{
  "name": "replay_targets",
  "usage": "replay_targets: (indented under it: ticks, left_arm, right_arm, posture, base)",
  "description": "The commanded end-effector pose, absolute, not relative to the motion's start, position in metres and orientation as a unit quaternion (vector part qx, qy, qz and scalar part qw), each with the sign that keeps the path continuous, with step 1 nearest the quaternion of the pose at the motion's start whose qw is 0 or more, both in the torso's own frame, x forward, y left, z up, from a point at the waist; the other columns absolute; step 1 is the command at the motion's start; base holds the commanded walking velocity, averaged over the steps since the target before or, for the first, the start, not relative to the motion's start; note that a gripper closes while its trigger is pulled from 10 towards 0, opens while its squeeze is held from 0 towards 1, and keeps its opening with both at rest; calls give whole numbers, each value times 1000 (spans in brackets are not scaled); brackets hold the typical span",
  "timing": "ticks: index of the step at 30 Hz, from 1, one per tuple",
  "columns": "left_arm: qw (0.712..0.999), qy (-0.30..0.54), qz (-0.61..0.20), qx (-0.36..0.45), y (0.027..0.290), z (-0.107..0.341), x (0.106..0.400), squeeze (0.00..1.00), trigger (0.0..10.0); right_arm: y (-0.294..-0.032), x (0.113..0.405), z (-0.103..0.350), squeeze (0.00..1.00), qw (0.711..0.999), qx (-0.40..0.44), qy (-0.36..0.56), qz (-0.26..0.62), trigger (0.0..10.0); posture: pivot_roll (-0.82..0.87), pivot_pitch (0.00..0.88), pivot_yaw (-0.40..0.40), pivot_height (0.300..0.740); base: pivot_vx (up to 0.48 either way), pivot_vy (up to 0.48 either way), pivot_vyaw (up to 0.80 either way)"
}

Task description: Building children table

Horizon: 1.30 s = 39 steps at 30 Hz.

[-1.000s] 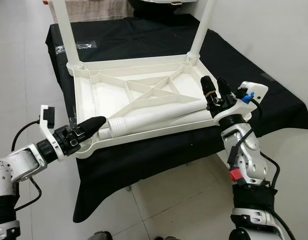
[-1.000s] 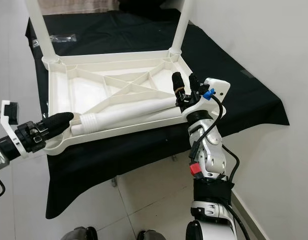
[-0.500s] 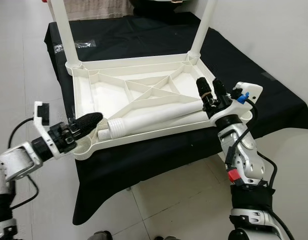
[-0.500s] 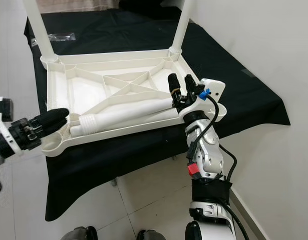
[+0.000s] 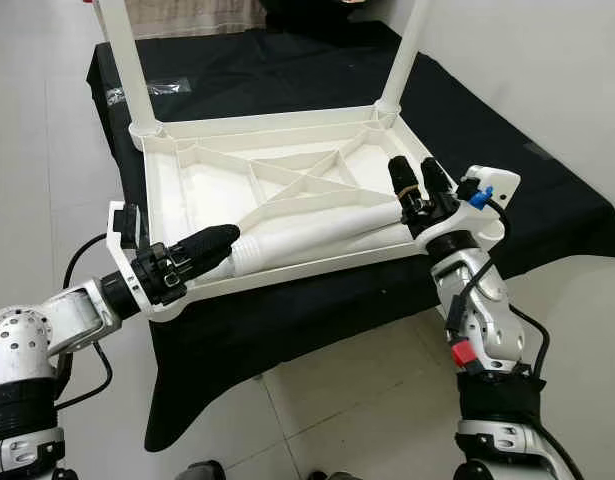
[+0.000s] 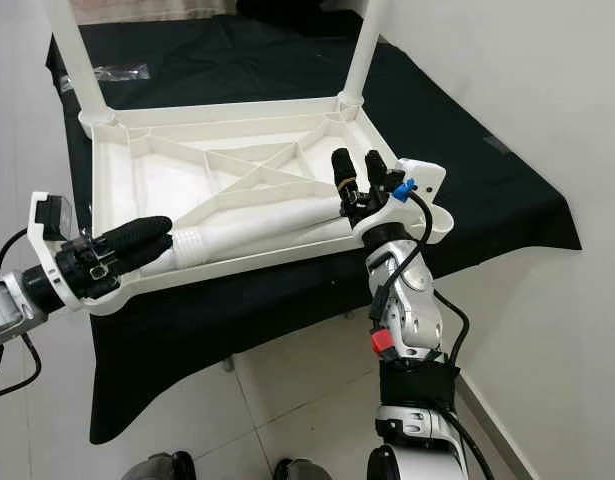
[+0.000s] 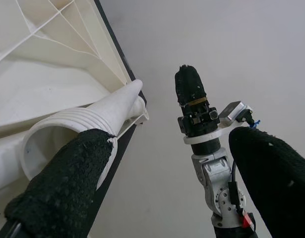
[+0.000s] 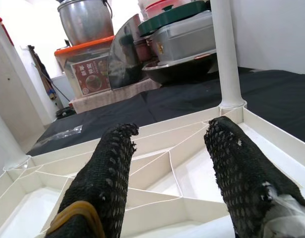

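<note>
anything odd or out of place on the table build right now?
Only two legs stand in their far corner sockets of the upturned tabletop. A third, loose leg lies slantwise on the underside ribs, not in a socket. The left gripper is at its ribbed open end, one finger against it; the right gripper is open over its other end.

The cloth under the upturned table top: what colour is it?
Plain black cloth, clearest in the left eye view, spread beneath the white table top.

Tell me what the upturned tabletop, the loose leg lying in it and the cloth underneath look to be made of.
Tabletop: likely moulded plastic, off-white, with thin ribs and a slight sheen. Loose leg: same-looking plastic, hollow, ridged at its open end. Cloth: matte black fabric, draping over the edge.
</note>
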<state>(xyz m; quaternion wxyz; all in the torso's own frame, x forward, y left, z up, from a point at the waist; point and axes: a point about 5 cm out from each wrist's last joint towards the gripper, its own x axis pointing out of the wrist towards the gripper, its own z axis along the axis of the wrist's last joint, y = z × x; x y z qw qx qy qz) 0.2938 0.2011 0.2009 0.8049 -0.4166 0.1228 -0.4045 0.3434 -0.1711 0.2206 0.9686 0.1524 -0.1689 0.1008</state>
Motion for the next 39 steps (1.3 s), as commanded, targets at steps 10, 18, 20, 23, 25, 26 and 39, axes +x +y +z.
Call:
replay_targets:
  ticks: [10, 18, 20, 23, 25, 26, 39]
  left_arm:
    - [813, 146, -385, -411, 206, 190, 292, 0, 10000]
    - [814, 151, -384, -409, 208, 187, 288, 0, 10000]
    - [814, 151, -384, -409, 208, 187, 288, 0, 10000]
    - [814, 157, -383, -408, 204, 182, 288, 0, 10000]
    - [813, 158, -384, -409, 202, 181, 289, 0, 10000]
    - [811, 157, -385, -411, 201, 181, 290, 0, 10000]
    - [809, 154, -386, -416, 196, 180, 296, 0, 10000]
  right_arm:
    - [-173, 341, 221, 0, 969, 152, -170, 97, 10000]
    - [-173, 342, 219, 0, 969, 152, -168, 100, 10000]
    - [-173, 342, 219, 0, 969, 152, -168, 100, 10000]
    - [-170, 342, 220, 0, 968, 152, -168, 103, 10000]
    - [-169, 342, 220, 0, 968, 151, -169, 104, 10000]
    - [-169, 342, 221, 0, 968, 150, -171, 105, 10000]
    - [-172, 340, 227, 0, 967, 147, -179, 102, 10000]
  posture:
    - [103, 188, -83, 740]
    - [109, 180, -88, 740]
    - [109, 180, -88, 740]
    - [102, 181, -87, 740]
    - [97, 183, -84, 740]
    - [96, 184, -84, 740]
    - [83, 189, -81, 740]
  base:
    - [0, 0, 0]
    - [0, 0, 0]
    - [0, 0, 0]
    - [0, 0, 0]
    - [0, 0, 0]
    - [0, 0, 0]
    - [0, 0, 0]
